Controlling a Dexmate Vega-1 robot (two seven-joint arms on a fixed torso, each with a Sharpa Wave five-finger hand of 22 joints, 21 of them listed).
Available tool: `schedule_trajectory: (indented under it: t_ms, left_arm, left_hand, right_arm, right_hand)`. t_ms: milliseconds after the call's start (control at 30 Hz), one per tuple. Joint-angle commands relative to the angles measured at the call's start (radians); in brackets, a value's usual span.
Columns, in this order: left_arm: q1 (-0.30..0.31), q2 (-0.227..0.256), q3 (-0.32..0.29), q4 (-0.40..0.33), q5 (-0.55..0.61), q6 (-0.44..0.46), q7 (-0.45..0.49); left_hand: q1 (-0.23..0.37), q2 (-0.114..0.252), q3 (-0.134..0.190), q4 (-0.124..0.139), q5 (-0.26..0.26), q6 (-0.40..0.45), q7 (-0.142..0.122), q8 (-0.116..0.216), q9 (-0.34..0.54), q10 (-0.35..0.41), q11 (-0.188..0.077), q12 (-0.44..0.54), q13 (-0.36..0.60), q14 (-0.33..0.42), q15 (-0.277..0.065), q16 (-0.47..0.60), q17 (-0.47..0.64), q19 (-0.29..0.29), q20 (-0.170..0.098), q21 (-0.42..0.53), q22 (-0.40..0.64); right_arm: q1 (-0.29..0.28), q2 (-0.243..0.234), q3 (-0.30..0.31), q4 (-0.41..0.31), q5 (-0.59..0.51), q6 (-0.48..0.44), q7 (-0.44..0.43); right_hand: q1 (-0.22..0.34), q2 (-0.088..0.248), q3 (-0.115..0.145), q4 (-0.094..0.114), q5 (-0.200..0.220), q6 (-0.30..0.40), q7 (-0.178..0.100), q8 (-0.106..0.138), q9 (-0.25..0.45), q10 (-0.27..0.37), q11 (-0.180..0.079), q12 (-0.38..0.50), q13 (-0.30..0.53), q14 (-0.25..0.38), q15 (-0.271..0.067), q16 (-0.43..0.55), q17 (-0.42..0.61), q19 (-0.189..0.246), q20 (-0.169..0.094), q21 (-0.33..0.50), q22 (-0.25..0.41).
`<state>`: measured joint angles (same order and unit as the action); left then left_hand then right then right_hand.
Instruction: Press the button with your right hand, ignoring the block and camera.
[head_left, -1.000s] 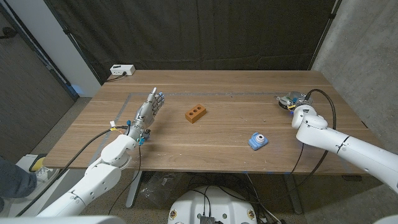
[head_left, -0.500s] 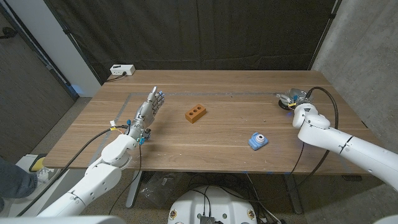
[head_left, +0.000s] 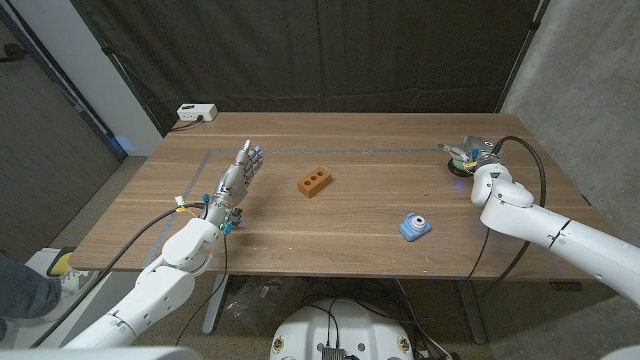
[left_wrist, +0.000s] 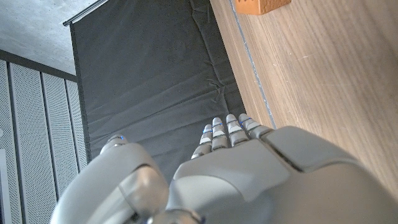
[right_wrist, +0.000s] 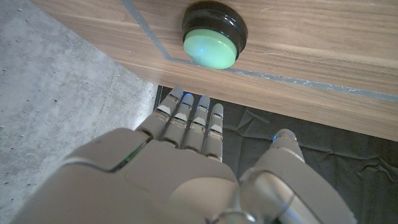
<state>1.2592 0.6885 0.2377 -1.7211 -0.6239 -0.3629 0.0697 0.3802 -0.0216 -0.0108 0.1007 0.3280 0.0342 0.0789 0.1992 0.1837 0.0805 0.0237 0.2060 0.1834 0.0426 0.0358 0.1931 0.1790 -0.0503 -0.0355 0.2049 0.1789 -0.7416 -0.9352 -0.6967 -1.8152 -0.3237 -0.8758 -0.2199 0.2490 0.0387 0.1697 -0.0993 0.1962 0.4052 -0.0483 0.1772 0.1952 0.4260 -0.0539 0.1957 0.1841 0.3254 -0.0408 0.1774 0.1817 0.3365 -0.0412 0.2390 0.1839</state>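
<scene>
Dark curtains hang behind the wooden table (head_left: 350, 215), with a concrete wall at the 3 o'clock side and a white power box (head_left: 196, 113) off the table's corner at about 10 o'clock.

Starting at 9 o'clock, the left hand (head_left: 236, 180) is held above the table with its fingers straight, together and pointing toward 12 o'clock; it holds nothing. Just past it toward the centre lies the orange block (head_left: 314, 183), with holes in its top face. Further on, toward 4 o'clock from the centre, sits the small blue camera (head_left: 415, 226), well apart from both hands.

At about 2 o'clock, the right hand (head_left: 476, 160) reaches over the far right corner. The right wrist view shows the green button (right_wrist: 209, 45) in its black base, close ahead of the extended fingers (right_wrist: 193, 118), which look straight and grip nothing. I cannot tell whether they touch the button.

As I judge it, the reach is essentially done, with block and camera untouched; the right hand is now lifting away from the button, and the green cap does not look pushed down.
</scene>
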Motion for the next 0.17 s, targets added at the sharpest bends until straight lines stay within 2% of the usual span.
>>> schedule_trajectory:
  t_ms: [33,167]
  left_arm:
    - [0.004,-0.002,-0.003,-0.001,0.000,-0.007,-0.004]
    - [-0.001,-0.002,-0.003,0.002,0.000,-0.008,-0.007]
  left_hand:
    - [0.000,0.006,-0.006,0.003,-0.005,0.002,0.004,-0.002,0.001,0.010,0.000,-0.003,0.006,0.009,-0.002,-0.003,0.003,0.001,-0.004,-0.003,0.003]
    - [0.001,0.006,-0.007,0.003,-0.005,0.002,0.004,-0.002,0.001,0.011,-0.001,-0.003,0.006,0.009,-0.004,-0.003,0.003,0.001,-0.004,-0.003,0.003]
  right_arm:
    - [-0.020,-0.001,0.019,-0.021,-0.005,-0.008,-0.014]
    - [-0.019,-0.001,0.016,-0.022,-0.010,-0.014,-0.013]
  right_hand:
    - [0.001,0.006,0.001,-0.005,-0.002,-0.005,0.000,0.006,0.000,-0.005,0.003,0.001,0.001,-0.004,-0.008,0.000,0.001,-0.001,-0.016,-0.005,0.003]
    - [0.001,0.006,0.001,-0.005,-0.002,-0.004,0.000,0.008,0.000,-0.003,0.005,0.003,0.001,-0.006,-0.011,0.001,0.001,-0.002,-0.016,-0.006,0.003]
